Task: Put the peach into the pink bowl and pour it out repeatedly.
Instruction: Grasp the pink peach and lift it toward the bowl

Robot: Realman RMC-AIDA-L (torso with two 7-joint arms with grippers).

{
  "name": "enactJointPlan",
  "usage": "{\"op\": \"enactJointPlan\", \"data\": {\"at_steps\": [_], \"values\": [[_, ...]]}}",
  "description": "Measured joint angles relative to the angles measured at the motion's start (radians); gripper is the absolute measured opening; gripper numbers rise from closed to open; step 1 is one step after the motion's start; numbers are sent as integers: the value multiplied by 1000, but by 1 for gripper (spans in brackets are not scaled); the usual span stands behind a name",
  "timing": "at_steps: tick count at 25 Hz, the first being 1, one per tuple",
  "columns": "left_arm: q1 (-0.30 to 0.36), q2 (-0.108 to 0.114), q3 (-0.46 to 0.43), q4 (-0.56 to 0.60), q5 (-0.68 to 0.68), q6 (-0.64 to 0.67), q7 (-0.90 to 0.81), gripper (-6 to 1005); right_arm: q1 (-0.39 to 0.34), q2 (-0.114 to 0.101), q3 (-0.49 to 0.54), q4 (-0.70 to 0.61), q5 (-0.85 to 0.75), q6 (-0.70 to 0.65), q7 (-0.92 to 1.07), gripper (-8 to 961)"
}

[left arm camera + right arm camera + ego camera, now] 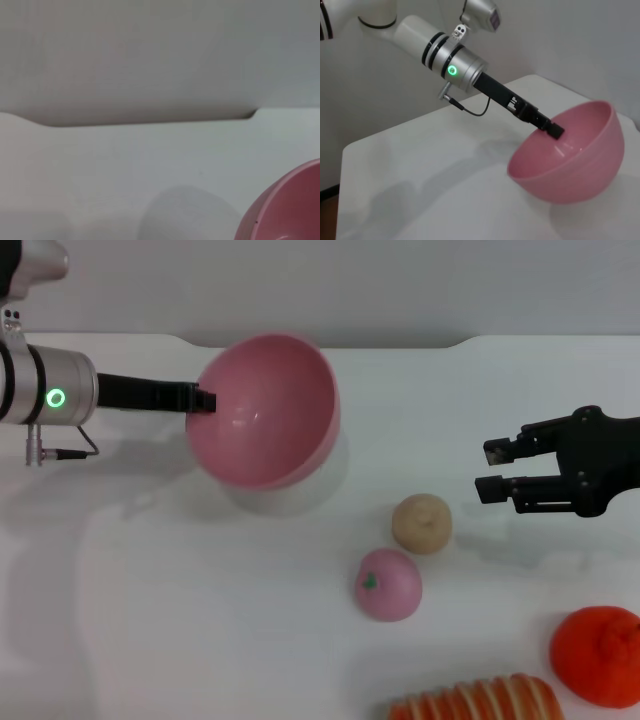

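The pink bowl (265,410) hangs tilted above the white table, its mouth turned up and toward the left, and it holds nothing. My left gripper (203,399) is shut on the bowl's left rim; the right wrist view shows the same grip (552,131) on the bowl (570,160). An edge of the bowl (290,210) shows in the left wrist view. The peach (388,584), pink with a green leaf mark, lies on the table below and to the right of the bowl. My right gripper (490,470) hovers open at the right, above the table and apart from the peach.
A beige bun-like lump (421,523) sits just beyond the peach. An orange tangerine (597,655) lies at the front right, and a striped orange bread-like toy (475,702) lies along the front edge. The table's far edge (400,340) meets a grey wall.
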Motion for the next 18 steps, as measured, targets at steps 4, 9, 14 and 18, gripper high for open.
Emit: {"op": "enactJointPlan", "data": {"at_steps": [4, 9, 14, 18], "values": [[-20, -4, 2, 6, 66, 21, -9, 44, 1, 2, -6, 4, -2, 0, 9, 499], [-47, 3, 2, 17, 94, 48, -23, 45, 3, 3, -43, 23, -2, 21, 28, 499], [-70, 6, 2, 29, 109, 72, -33, 44, 10, 4, -116, 86, -3, 101, 42, 499], [-88, -2, 1, 36, 118, 68, -33, 44, 41, 5, -157, 183, -3, 169, 41, 499]]}}
